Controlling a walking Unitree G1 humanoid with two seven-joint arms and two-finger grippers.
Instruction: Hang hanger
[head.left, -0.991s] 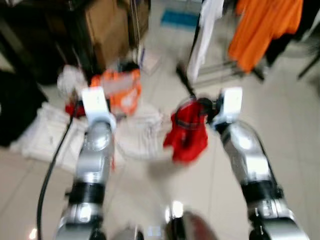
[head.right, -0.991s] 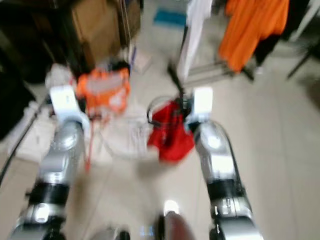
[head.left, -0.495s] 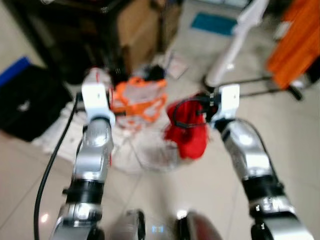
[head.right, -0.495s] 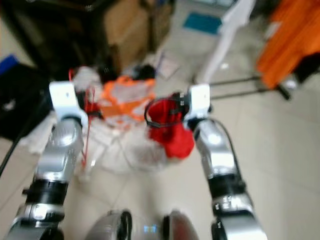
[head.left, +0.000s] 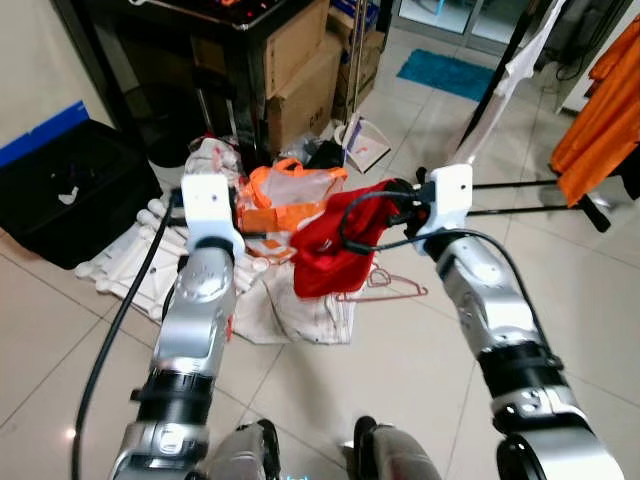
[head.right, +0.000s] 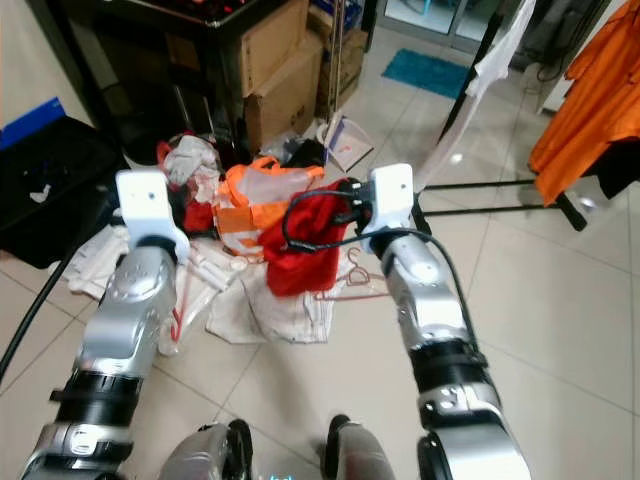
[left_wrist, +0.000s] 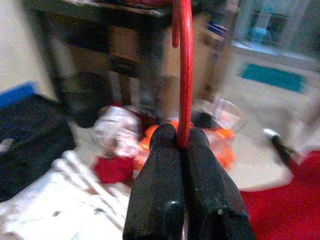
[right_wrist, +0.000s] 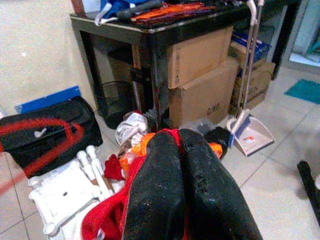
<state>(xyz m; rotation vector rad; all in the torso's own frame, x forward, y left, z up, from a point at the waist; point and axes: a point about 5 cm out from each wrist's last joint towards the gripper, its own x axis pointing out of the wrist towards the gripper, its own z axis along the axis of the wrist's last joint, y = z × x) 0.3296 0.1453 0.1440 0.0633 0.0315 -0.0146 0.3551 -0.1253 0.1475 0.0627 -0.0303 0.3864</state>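
Note:
My left gripper (left_wrist: 179, 132) is shut on the thin red hook of a hanger (left_wrist: 185, 75), which stands up between its black fingers. A thin red line of the hanger (head.right: 181, 290) runs beside my left forearm. My right gripper (right_wrist: 177, 137) is shut on a red garment (head.left: 335, 245). The garment hangs bunched between my two raised wrists, above the pile on the floor. The black fingers of the right gripper (head.left: 398, 195) press into the cloth's upper edge.
A clothes rack's base bars (head.left: 530, 185) and an orange garment (head.left: 600, 110) are at the right. A black table over cardboard boxes (head.left: 300, 60) stands ahead and a black suitcase (head.left: 60, 195) lies left. White cloths (head.left: 290, 300), an orange bag (head.left: 290, 195) and a pink hanger (head.left: 385, 285) litter the floor.
The camera has swung left and steadied from blur, so the rack now sits further right. Both grippers hold the same things, and the red garment hangs a little more to the left.

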